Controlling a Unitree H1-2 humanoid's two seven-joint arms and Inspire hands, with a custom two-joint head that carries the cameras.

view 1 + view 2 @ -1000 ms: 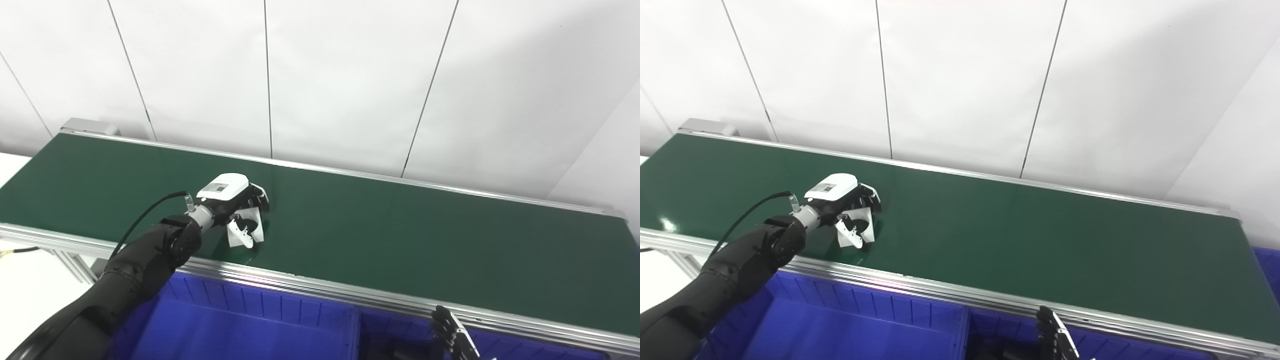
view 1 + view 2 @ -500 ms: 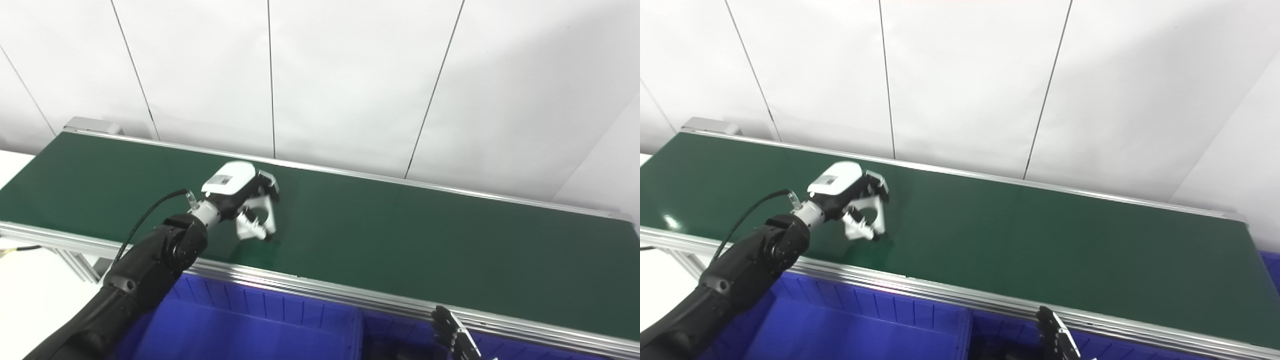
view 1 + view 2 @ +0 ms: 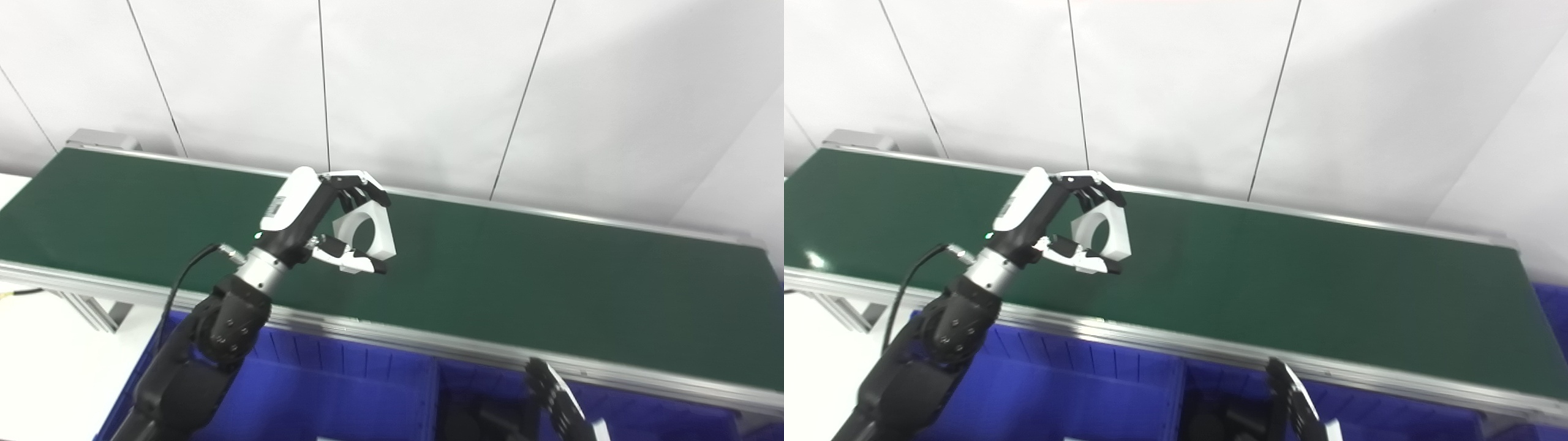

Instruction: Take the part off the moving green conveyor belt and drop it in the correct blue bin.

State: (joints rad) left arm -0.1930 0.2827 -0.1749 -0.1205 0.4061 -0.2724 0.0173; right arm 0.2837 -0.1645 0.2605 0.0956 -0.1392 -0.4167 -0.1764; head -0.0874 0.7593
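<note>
Left robot hand grips the white part, lifted clear above the belt. Carry it level to over the bin before releasing. Right robot hand low; open or closed, cannot tell.

The belt was dark green with shiny silver rails along its near and far sides. The part was white. The left hand was white on its back, with black fingers and black tips. Its arm was black with a silver wrist. The bins near us were bright blue. The wall far behind was white with thin dark lines.
</note>
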